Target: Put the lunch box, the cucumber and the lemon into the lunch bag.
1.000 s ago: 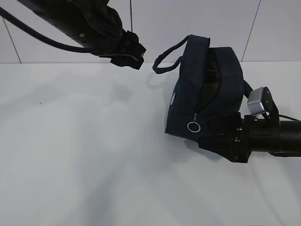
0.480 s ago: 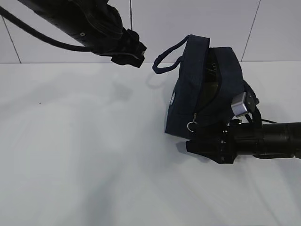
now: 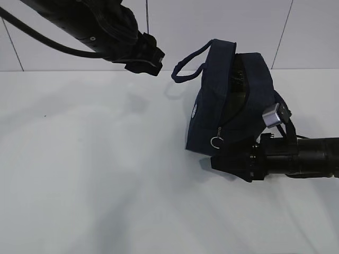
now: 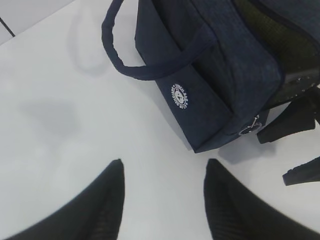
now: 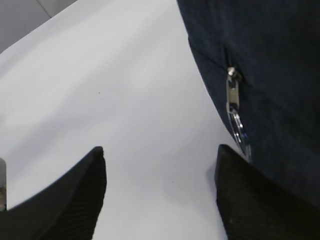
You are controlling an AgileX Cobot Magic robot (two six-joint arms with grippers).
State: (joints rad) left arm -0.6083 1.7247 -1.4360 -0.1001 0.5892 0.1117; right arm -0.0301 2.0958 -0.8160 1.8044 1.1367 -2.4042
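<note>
Right gripper (image 5: 160, 200): low over the table (image 3: 79, 174), jaws spread wide, nothing between them. Bare white surface shows in the gap. Its right finger (image 5: 260, 200) sits just beside the lower front corner of the lunch bag (image 3: 228, 100); contact or not, cannot tell from the wrist view. In the exterior view the right gripper (image 3: 225, 161) comes in from the right edge, arm lying almost level, tips tucked under the bag's near bottom corner.

Zip pull (image 5: 235, 112) hangs right above that finger: metal tab plus ring, dangling down the bag's side. Same ring (image 3: 216, 141) shows in the exterior view at the front lower edge, just above the gripper.

Left gripper (image 4: 162, 200): up in the air, also wide open, empty (both fingers frame only bare table). In the exterior view the left gripper (image 3: 148, 58) hangs at the upper left, well apart from the bag, near the loop handle (image 3: 185, 66) but not touching it.

Bag stands on the table right of centre, tilted, leaning toward the right arm. Round white logo (image 4: 179, 95) faces the left side. Top looks partly open, with a dark interior and mesh visible (image 4: 280, 45); contents cannot be made out.

Lunch box, cucumber, lemon: not visible in any view.
</note>
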